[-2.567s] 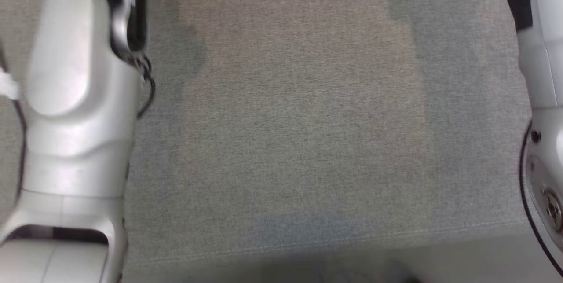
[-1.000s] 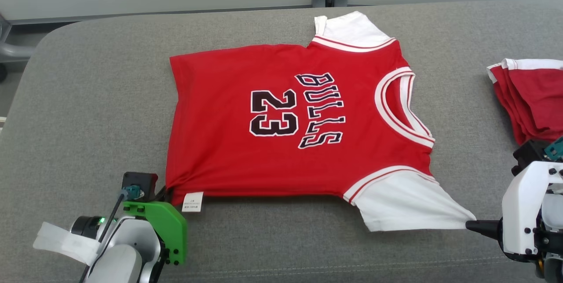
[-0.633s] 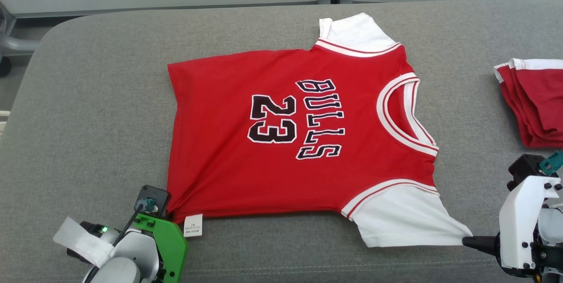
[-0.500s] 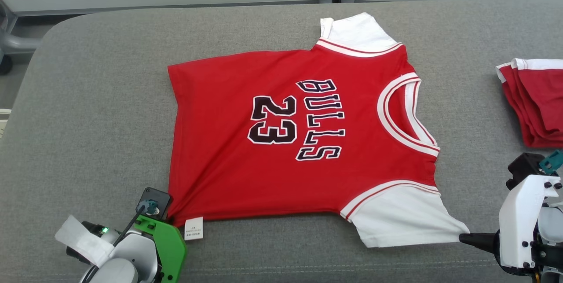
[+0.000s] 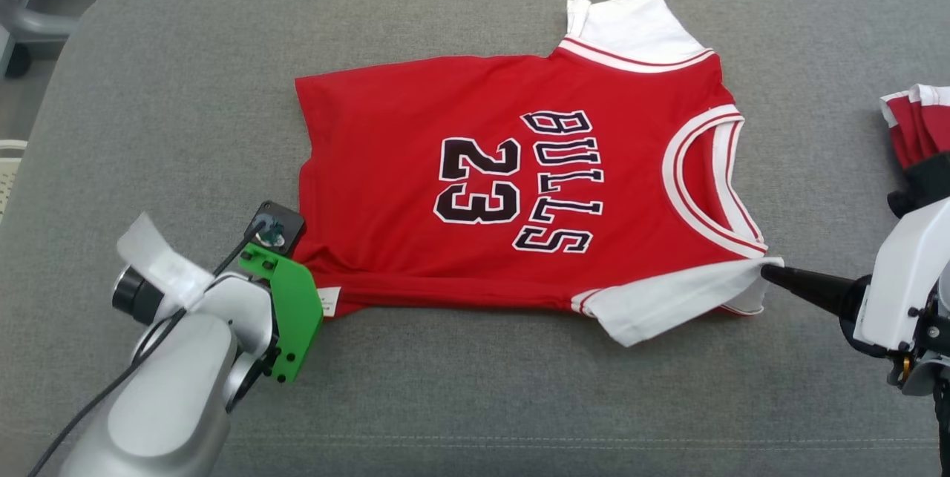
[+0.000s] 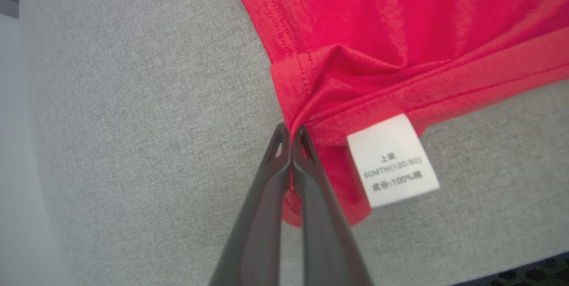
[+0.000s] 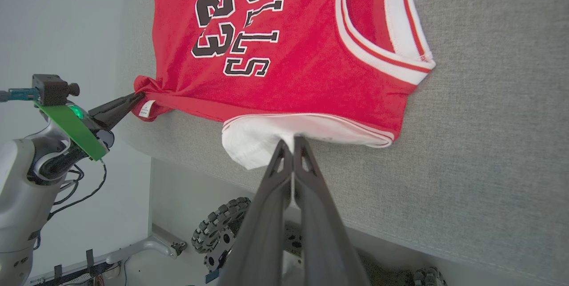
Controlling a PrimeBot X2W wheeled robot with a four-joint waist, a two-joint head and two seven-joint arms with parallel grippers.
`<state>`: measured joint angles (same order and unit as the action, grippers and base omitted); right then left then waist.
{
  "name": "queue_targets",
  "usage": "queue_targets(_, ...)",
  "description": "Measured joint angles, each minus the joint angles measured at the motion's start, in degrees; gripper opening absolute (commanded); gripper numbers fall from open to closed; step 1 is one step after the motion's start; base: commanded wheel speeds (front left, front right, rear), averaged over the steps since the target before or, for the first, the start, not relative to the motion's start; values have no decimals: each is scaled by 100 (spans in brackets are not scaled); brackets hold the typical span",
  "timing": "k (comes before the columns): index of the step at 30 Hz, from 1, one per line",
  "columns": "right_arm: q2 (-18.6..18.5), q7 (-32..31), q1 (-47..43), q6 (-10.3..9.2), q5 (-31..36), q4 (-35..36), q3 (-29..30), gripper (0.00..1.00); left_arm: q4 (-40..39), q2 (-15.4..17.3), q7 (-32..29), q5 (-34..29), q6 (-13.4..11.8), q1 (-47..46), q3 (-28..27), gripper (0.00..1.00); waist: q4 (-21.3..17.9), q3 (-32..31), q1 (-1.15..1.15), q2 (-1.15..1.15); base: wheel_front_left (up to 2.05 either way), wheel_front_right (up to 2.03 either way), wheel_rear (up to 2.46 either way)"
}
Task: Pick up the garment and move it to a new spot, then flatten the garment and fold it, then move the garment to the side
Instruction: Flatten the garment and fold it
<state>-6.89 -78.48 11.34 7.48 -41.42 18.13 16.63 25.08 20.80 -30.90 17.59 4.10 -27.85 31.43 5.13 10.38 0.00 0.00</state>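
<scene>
The garment (image 5: pixel 519 188) is a red jersey with white sleeves and "BULLS 23" on it, spread on a grey cushion (image 5: pixel 148 91). My left gripper (image 6: pixel 291 132) is shut on its hem corner beside the white label (image 6: pixel 393 161); in the head view that gripper (image 5: pixel 308 291) sits under its green bracket. My right gripper (image 5: pixel 764 271) is shut on the tip of the near white sleeve (image 5: pixel 668 299), which is pulled up against the jersey's body. The right wrist view shows the garment (image 7: pixel 289 54), the right gripper (image 7: pixel 291 141) pinching the sleeve, and the left gripper (image 7: pixel 138 97) at the hem.
A pile of folded red garments (image 5: pixel 916 136) lies at the right edge of the cushion. The cushion's front seam (image 5: pixel 475 440) runs close to me. Below the front edge, the right wrist view shows the floor and a wheeled base (image 7: pixel 222 232).
Both grippers have moved away from me, dragging the near hem and the white sleeve inward, so the near edge now bunches and folds. The head view has shifted too.
</scene>
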Motion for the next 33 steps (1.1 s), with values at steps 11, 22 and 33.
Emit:
queue_targets(11, 104, -4, 803, 0, 30, -419, 423, 0, -99, -414, -1916, 308, 182, -1067, 323, 0, 314, 213, 0, 0, 0, 0, 0)
queue_targets(22, 308, 424, 1316, 0, 563, -939, 720, 0, -80, -767, -2063, 349, -201, -1640, 210, 0, 435, 403, 0, 0, 0, 0, 0)
queue_targets(33, 399, 1251, 1928, 0, 1004, -1841, 788, 0, 625, -928, -1392, 334, -392, -1924, 81, 0, 358, 600, 1, 0, 0, 0, 0)
